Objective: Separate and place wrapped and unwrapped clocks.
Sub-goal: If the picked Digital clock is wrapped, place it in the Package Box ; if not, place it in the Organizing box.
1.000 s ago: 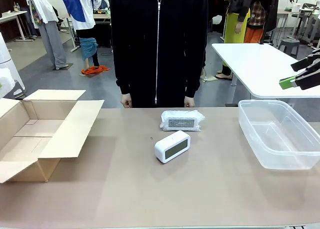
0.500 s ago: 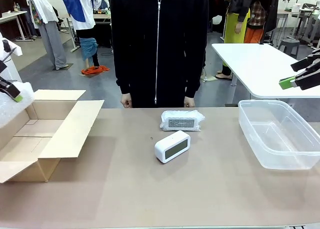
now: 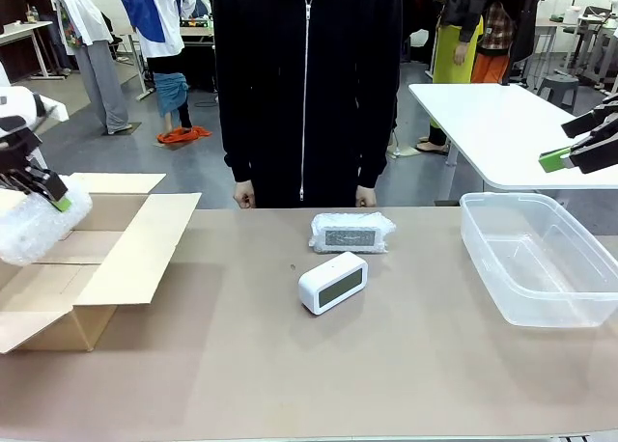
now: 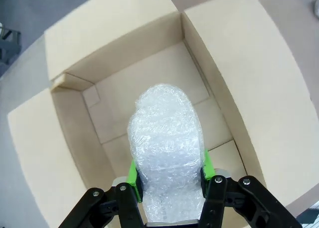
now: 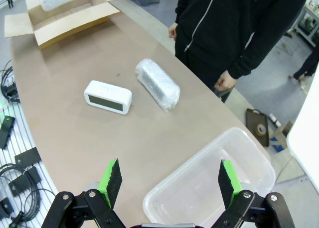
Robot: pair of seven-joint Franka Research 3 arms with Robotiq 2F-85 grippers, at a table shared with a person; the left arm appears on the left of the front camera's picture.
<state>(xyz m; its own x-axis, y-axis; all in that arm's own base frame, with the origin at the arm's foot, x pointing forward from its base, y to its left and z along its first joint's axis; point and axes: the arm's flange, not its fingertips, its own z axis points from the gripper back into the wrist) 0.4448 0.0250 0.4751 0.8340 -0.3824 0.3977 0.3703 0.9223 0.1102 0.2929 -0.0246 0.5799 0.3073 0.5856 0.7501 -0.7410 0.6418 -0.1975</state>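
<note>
The left pincer (image 4: 169,169) is partly closed, its green pads clamping the two sides of a bubble-wrapped clock (image 4: 164,133). The clock is a lumpy, cloudy-white bundle whose wrap hides what is inside. It hangs in the air over the open cardboard box (image 4: 149,78) at the counter's left edge, above the box's bare floor. The right pincer (image 5: 169,173) stands wide open with nothing in it, high over the counter's right edge, near the clear plastic bin (image 3: 512,297). About midway across the counter (image 3: 290,384) lies the bare white clock (image 3: 332,282). It is glossy and round-cornered, its grey screen facing the near edge, slightly askew. Just beyond it, apart, lies a second wrapped clock (image 3: 352,233), its grey screen showing through the wrap. A person (image 3: 307,85) in a black zipped jacket stands at the far edge.
</note>
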